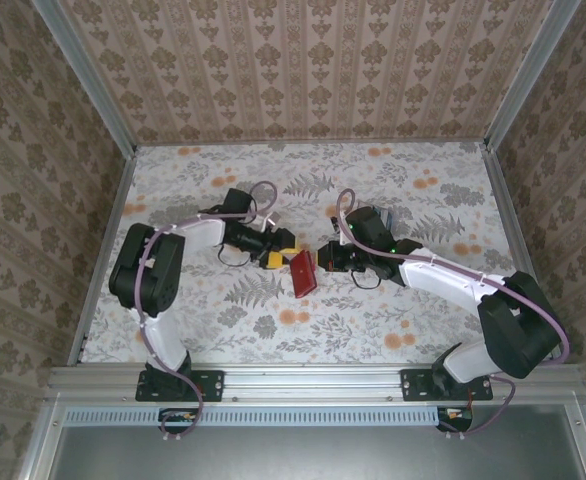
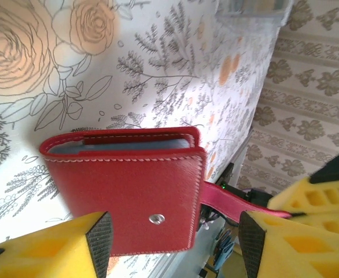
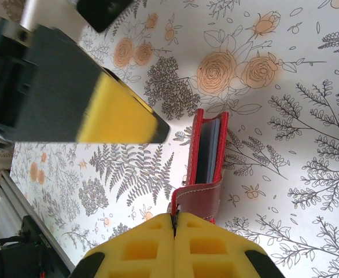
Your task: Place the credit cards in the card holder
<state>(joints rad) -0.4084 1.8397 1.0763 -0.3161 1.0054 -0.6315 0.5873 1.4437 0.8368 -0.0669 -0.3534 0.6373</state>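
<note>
My right jaws were clamped on the strap (image 3: 199, 198) of the closed red card holder (image 2: 129, 197), above the floral desk (image 1: 373, 320), my left jaws stood apart close beside it

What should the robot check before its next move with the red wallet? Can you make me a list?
1. Right pincer shut on the card holder, by its strap: ok.
2. Left pincer open and facing the card holder: ok.
3. Snap stud unfastened, strap pulled away from it: ok.
4. Card holder spread open for loading: not ok, its covers are folded nearly together.
5. Credit cards already inside: cannot tell; a bluish-grey edge shows between the covers.
</note>
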